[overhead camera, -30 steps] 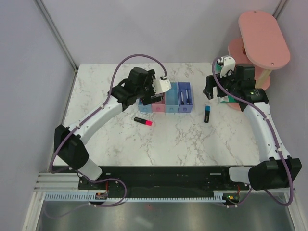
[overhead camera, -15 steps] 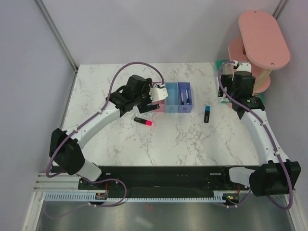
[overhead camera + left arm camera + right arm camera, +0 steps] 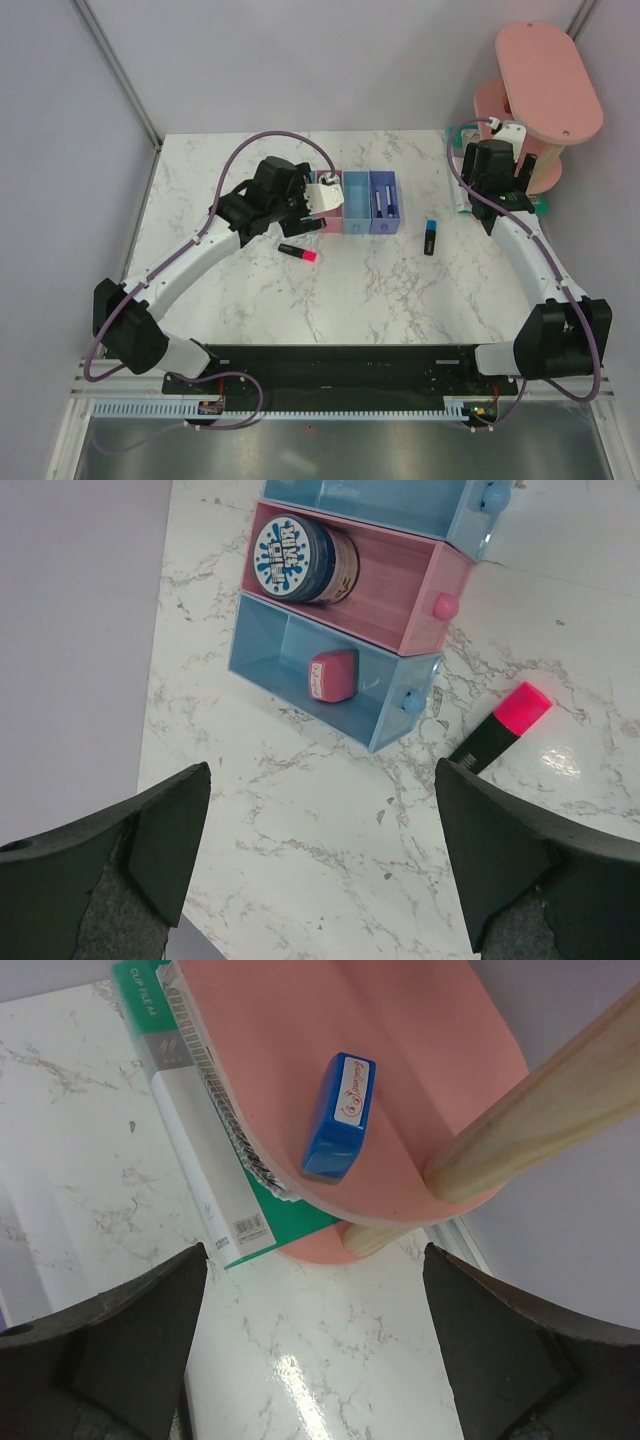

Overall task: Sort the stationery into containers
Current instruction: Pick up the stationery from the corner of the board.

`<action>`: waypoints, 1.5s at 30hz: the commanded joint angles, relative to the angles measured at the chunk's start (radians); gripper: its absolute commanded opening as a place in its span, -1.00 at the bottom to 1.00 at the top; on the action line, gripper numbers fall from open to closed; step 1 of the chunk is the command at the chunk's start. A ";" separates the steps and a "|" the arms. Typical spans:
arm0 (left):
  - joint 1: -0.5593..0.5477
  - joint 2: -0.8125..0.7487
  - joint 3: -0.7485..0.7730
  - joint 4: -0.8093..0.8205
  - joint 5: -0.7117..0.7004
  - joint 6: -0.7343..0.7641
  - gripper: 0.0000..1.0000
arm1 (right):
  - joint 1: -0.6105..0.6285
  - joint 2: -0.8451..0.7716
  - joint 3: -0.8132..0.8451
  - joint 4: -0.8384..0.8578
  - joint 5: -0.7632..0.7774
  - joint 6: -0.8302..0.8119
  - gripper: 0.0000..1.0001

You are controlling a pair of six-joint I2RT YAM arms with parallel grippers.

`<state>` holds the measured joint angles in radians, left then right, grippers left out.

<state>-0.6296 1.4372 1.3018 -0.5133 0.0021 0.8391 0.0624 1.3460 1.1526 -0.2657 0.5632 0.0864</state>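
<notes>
Pink-tipped highlighter [image 3: 299, 252] lies on the bench [image 3: 380, 290] just in front of the tray row [image 3: 357, 226], blue-tipped highlighter [image 3: 430, 237] just off its right end. Left fingers [image 3: 150, 830] hover over the row's left end, spread wide, holding nothing. Pink eraser [image 3: 333, 674] sits in the end blue tray, round pot [image 3: 305, 560] in the pink one beside it. Well right of the row, right fingers [image 3: 130, 1310] gape empty over a blue eraser [image 3: 340, 1117] on the pink shelf [image 3: 300, 1020]
</notes>
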 commanded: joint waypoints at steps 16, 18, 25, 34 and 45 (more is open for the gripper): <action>-0.002 -0.057 -0.001 -0.039 0.013 0.040 0.99 | 0.001 0.157 0.082 0.195 0.124 0.003 0.89; -0.002 -0.060 0.001 -0.042 0.016 0.043 0.99 | 0.001 0.171 0.081 0.206 0.132 0.006 0.86; -0.002 -0.064 0.001 -0.062 0.021 0.046 0.99 | 0.001 0.212 0.090 0.258 0.152 0.018 0.79; -0.002 -0.072 -0.013 -0.077 0.022 0.043 0.99 | -0.004 0.251 0.093 0.307 0.175 0.033 0.64; -0.002 -0.074 -0.027 -0.082 0.032 0.041 0.99 | -0.012 0.260 0.102 0.336 0.193 0.030 0.37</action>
<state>-0.6300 1.3941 1.2728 -0.5972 0.0067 0.8585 0.0608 1.6005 1.1999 0.0181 0.7219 0.1055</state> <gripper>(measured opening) 0.993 0.699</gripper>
